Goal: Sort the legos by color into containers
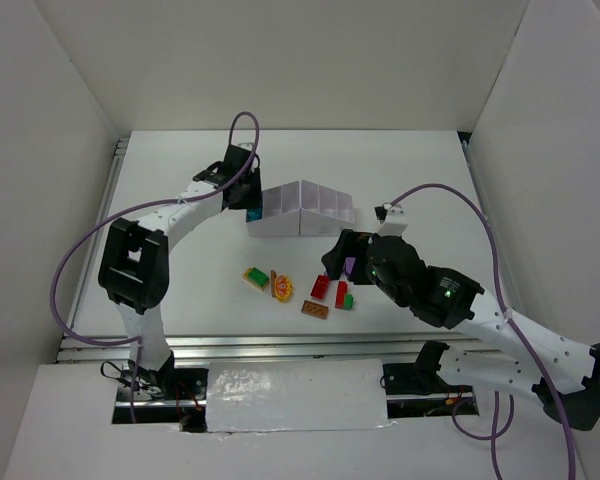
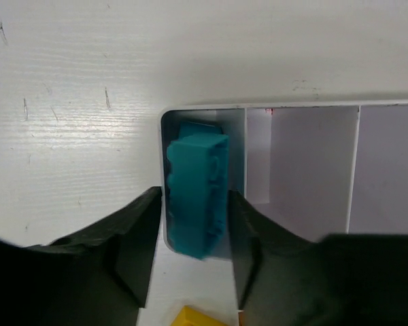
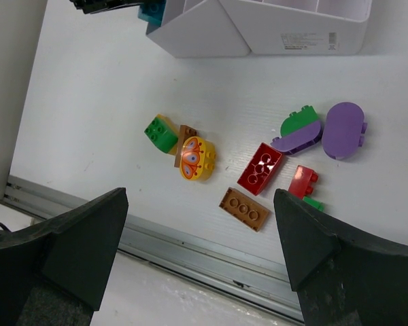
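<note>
My left gripper hangs over the left end compartment of the white tray. A teal brick stands on end between its fingers, with thin gaps either side, and reaches down into that compartment. In the top view the left gripper sits at the tray's left end. My right gripper is wide open and holds nothing, above loose legos: a red brick, a brown plate, a yellow butterfly piece, a green brick, purple pieces and a small red brick.
The other tray compartments in the left wrist view hold nothing. A yellow brick shows at that view's bottom edge. A metal rail runs along the table's near edge below the bricks. White walls enclose the table on three sides.
</note>
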`<state>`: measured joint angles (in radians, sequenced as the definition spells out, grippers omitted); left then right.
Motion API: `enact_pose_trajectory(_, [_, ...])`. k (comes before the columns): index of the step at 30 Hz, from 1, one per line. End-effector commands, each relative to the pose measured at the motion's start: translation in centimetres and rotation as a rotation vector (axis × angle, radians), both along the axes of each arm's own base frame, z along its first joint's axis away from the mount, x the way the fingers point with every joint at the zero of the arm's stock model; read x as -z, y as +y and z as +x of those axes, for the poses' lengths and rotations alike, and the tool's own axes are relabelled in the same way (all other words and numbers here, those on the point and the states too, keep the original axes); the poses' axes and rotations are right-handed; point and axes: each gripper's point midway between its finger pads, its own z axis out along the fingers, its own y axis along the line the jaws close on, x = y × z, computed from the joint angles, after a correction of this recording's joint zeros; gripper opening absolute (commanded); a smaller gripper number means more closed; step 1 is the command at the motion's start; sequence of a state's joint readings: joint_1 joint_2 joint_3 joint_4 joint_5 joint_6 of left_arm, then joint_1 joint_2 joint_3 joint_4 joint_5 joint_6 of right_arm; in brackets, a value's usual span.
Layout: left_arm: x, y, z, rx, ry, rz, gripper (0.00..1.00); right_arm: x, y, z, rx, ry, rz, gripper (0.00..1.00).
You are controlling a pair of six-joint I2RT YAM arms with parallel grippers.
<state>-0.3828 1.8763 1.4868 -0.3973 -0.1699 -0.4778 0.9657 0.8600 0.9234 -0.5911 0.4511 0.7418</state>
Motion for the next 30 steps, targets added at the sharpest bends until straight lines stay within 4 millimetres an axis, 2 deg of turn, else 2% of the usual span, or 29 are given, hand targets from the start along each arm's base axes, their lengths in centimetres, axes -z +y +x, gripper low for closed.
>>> enact_pose_trajectory(1, [-1.6, -0.3, 0.5, 0.002, -0.049, -0.027, 0.58, -0.5, 0.1, 0.3, -0.002, -0.018, 0.008, 0.95])
enact_pose_trajectory(4, [-1.7, -0.4, 0.4, 0.0, -0.056, -0.031, 0.67, -0.6, 0.0, 0.3, -0.002, -0.019, 0.006, 0.95])
enact_pose_trajectory(5, [-1.7, -0.3, 0.3, -0.004, -0.054, -0.028, 0.74, -0.7, 0.0, 0.3, 0.0, -0.021, 0.01, 0.95])
enact_pose_trajectory(9, [-2.6, 0.0, -0.1, -0.018, -0.07, -0.035, 0.83, -0.5, 0.0, 0.5, 0.002, -0.02, -0.001, 0.95])
enact_pose_trajectory(10, [-3.6, 0.3, -0.3, -0.03, -0.089, -0.039, 0.87, -0.2, 0.2, 0.6, 0.002, -0.015, -0.008, 0.95])
enact_pose_trajectory(12, [-4.2, 0.7, -0.9, -0.045, -0.104, -0.047, 0.9, 0.3, 0.2, 0.8, 0.008, -0.004, -0.022, 0.95])
enact_pose_trajectory(13, [-5.9, 0.9, -1.4, -0.048, -0.139, -0.061, 0.92, 0.8, 0.3, 0.9, 0.008, 0.007, -0.037, 0.95])
enact_pose_trajectory(14, [-6.6, 1.0, -1.8, -0.05, -0.152, -0.069, 0.93, 1.1, 0.3, 0.9, 0.014, 0.018, -0.041, 0.95])
enact_pose_trajectory(15, [-6.4, 1.4, -2.5, -0.058, -0.143, -0.068, 0.94, 1.6, 0.3, 1.0, 0.016, 0.028, -0.052, 0.95])
enact_pose_trajectory(16, [-7.9, 1.8, -3.2, -0.071, -0.172, -0.073, 0.99, 2.1, 0.5, 1.1, 0.017, 0.039, -0.064, 0.95])
enact_pose_trajectory(17, [-7.9, 2.3, -4.1, -0.082, -0.164, -0.065, 1.0, 2.5, 0.6, 1.1, 0.02, 0.049, -0.067, 0.95])
enact_pose_trajectory(18, [-9.1, 2.7, -5.3, -0.092, -0.175, -0.072, 1.0, 3.3, 0.9, 1.3, 0.017, 0.068, -0.079, 0.95])
enact_pose_trajectory(20, [-9.1, 3.6, -7.0, -0.113, -0.172, -0.056, 1.0, 4.2, 1.3, 1.4, 0.008, 0.086, -0.102, 0.93])
enact_pose_trajectory(21, [-10.7, 4.1, -8.3, -0.118, -0.201, -0.066, 1.0, 5.3, 2.0, 1.3, -0.018, 0.116, -0.129, 0.91])
enact_pose_trajectory(23, [-10.7, 5.2, -10.2, -0.143, -0.2, -0.057, 1.0, 6.2, 3.1, 1.2, -0.087, 0.126, -0.169, 0.89])
enact_pose_trajectory(24, [-12.1, 5.6, -11.6, -0.141, -0.226, -0.071, 0.99, 7.3, 3.7, 1.1, -0.115, 0.148, -0.205, 0.88])
enact_pose_trajectory(25, [-11.6, 5.9, -12.6, -0.138, -0.217, -0.063, 0.99, 7.7, 4.3, 0.9, -0.15, 0.152, -0.22, 0.87])
enact_pose_trajectory(28, [-13.2, 6.9, -16.0, -0.107, -0.254, -0.069, 1.0, 9.2, 6.3, 0.0, -0.295, 0.149, -0.245, 0.87])
enact_pose_trajectory(29, [-12.5, 7.1, -16.3, -0.1, -0.231, -0.05, 1.0, 9.3, 6.8, -0.4, -0.331, 0.144, -0.244, 0.87])
enact_pose_trajectory(30, [-13.4, 7.7, -17.3, -0.103, -0.259, -0.052, 0.99, 9.6, 6.9, -0.6, -0.347, 0.149, -0.248, 0.87])
